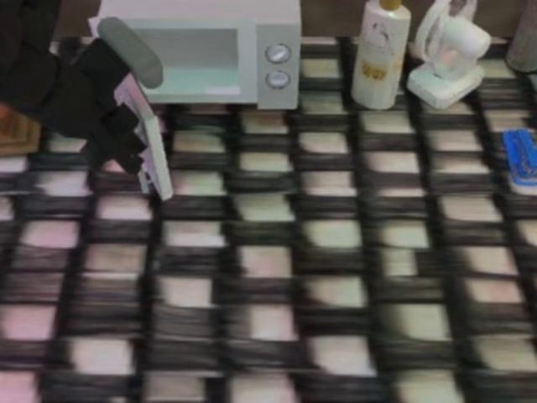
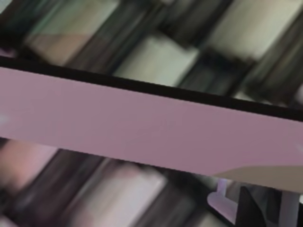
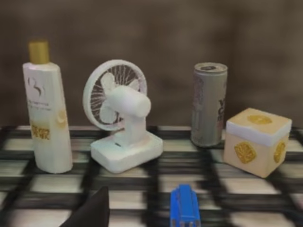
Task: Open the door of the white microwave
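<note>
The white microwave (image 1: 281, 29) stands at the table's back left, its two silver knobs (image 1: 278, 65) on the right of its front. Its door (image 1: 156, 164) is swung far out towards the front, edge-on from above, and the pale greenish interior (image 1: 193, 63) is exposed. My left gripper (image 1: 127, 144) is on the door's left side, shut on its outer edge. In the left wrist view the door (image 2: 142, 123) fills the middle as a wide pinkish band. My right gripper (image 3: 94, 213) shows only as a dark tip, parked off the top view's right.
A cream bottle with a gold cap (image 1: 382, 54) and a white fan (image 1: 449, 59) stand right of the microwave. A blue object (image 1: 522, 155) lies at the right edge. A metal can (image 3: 209, 104) and a cream box (image 3: 257, 141) stand further right. A brown object (image 1: 17, 134) sits at the left edge.
</note>
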`<state>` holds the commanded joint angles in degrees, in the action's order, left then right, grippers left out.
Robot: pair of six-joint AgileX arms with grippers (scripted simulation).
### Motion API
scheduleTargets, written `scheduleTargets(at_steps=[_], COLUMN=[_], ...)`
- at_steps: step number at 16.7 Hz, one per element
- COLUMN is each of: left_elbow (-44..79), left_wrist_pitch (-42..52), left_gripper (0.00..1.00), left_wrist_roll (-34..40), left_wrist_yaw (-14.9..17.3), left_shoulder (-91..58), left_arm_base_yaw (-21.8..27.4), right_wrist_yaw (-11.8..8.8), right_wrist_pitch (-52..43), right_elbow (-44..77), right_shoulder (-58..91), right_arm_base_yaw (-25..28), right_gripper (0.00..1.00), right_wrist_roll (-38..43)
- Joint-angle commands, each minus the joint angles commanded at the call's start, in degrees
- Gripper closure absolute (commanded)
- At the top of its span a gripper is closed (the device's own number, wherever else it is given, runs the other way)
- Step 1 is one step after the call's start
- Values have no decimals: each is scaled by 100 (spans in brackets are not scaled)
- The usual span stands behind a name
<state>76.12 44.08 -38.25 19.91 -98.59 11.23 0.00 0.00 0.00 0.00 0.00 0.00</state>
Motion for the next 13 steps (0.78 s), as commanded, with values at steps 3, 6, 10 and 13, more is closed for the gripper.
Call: scheduleTargets(at_steps=[3, 6, 10, 13], left_elbow=[0, 0, 37, 82], left_wrist_pitch=[0, 0, 70, 264], left_gripper=[100, 100, 100, 100], left_wrist_roll=[0, 0, -167, -571], left_wrist_yaw=[0, 0, 78, 210], left_shoulder=[0, 0, -31, -87], left_arm_base_yaw=[0, 0, -54, -205], right_wrist_yaw=[0, 0, 0, 0], right_wrist_pitch=[0, 0, 0, 0], right_elbow=[0, 0, 0, 0], right_shoulder=[0, 0, 0, 0], right_arm_base_yaw=[0, 0, 0, 0], right_gripper=[0, 0, 0, 0], right_wrist_roll=[0, 0, 0, 0])
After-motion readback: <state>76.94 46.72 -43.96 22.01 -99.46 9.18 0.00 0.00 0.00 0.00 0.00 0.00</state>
